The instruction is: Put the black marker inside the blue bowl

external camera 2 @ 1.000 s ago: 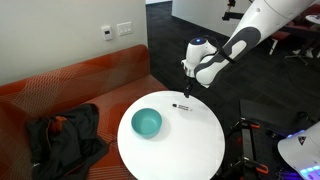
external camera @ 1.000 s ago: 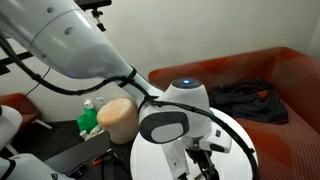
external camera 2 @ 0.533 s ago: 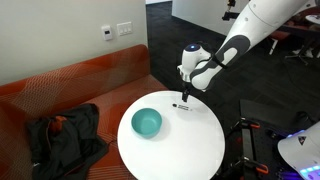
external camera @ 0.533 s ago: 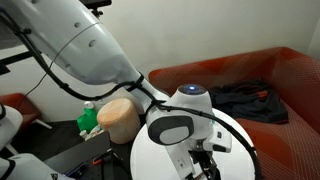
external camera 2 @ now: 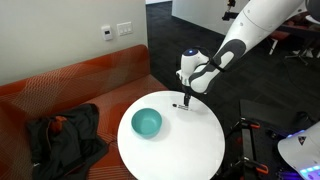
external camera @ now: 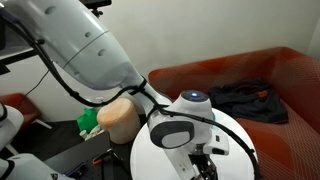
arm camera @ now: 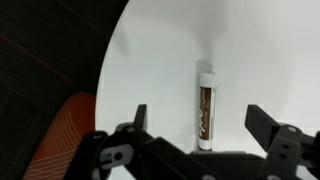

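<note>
Broadly, an orange-red ribbed fabric sofa (external camera 2: 90,80) curves behind a round counter (external camera 2: 175,145) with a smooth, matte white top. On the sofa side of the counter sits the blue bowl (external camera 2: 147,123), a small, round, teal bowl with plain glossy sides. It is upright, empty, and apart from the marker.

My end effector (external camera 2: 186,96) hangs over the counter's far part, pointing down. In the wrist view the end effector (arm camera: 200,120) has its two dark fingers spread wide, holding nothing.

The black marker (arm camera: 205,108) lies flat on the white surface directly beneath, between the fingers and touching neither. It is a thin, rigid stick with a dark barrel and pale ends. Its long axis runs across the line joining my fingers, so I judge that a straight descent and a squeeze would pinch its narrow width. In an exterior view the black marker (external camera 2: 184,106) shows as a short dark dash.
</note>
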